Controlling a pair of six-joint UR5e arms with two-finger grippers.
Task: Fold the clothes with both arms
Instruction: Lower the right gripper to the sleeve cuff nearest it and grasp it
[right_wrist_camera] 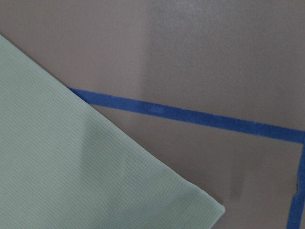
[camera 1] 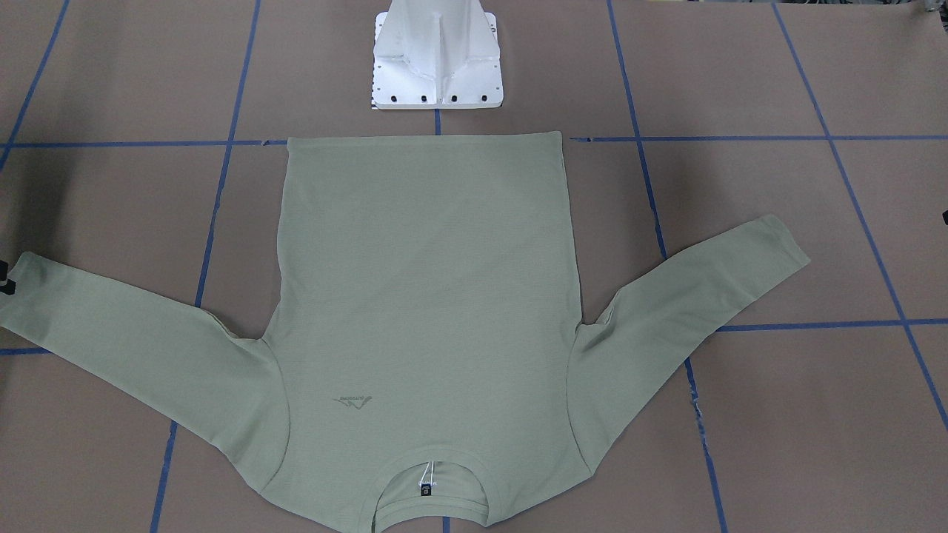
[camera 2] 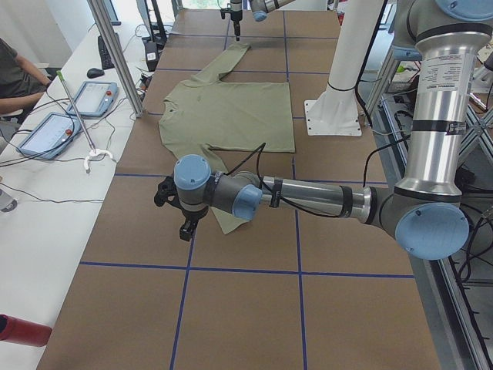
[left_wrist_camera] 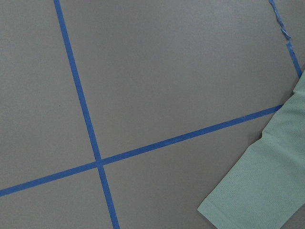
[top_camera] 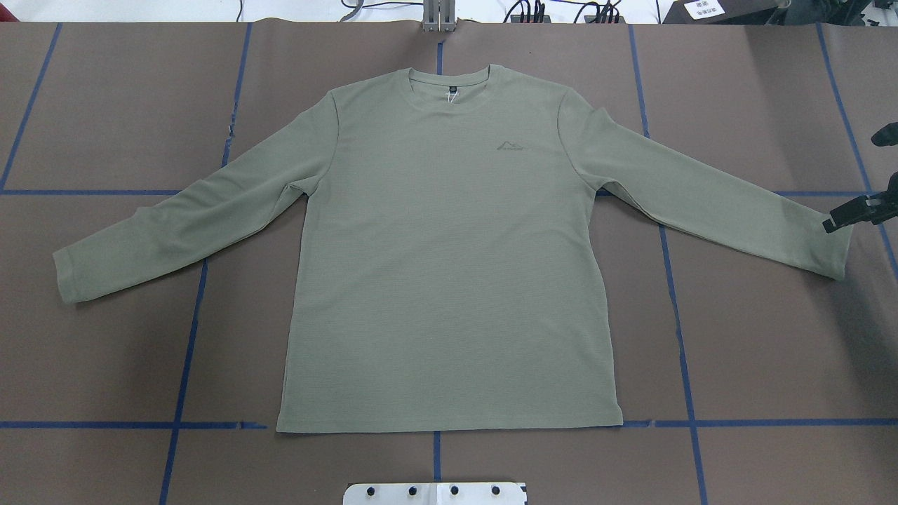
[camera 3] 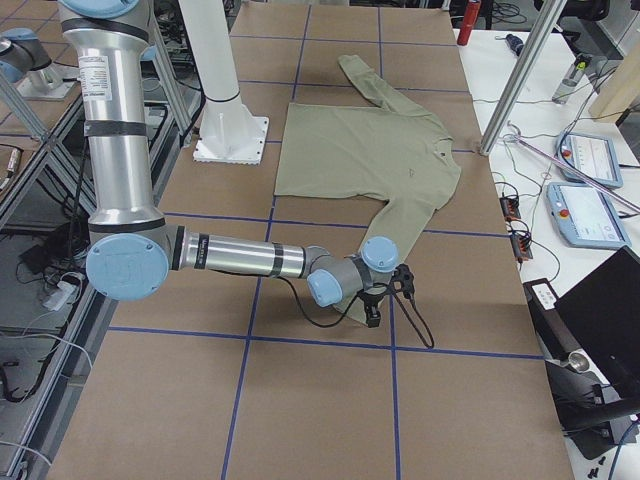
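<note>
The clothes are one pale green long-sleeved shirt (top_camera: 449, 266) lying flat and face up on the brown table, both sleeves spread out and the hem toward the robot base. My right gripper (top_camera: 852, 210) hangs over the right cuff (top_camera: 835, 245) at the table's right edge; only black parts of it show, but it is open. My left gripper (camera 2: 179, 210) hovers beside the left cuff (left_wrist_camera: 252, 200), and it is open too. Neither wrist view shows any fingers, only a cuff corner (right_wrist_camera: 71, 167) and tape lines.
The white pedestal base (camera 1: 437, 59) stands just behind the hem. Blue tape lines (top_camera: 189, 337) grid the brown cover. Beside the table, a bench carries teach pendants (camera 2: 50, 131), a person's arm (camera 2: 15, 73) and a red cylinder (camera 2: 23, 330). A keyboard and mouse sit on that bench.
</note>
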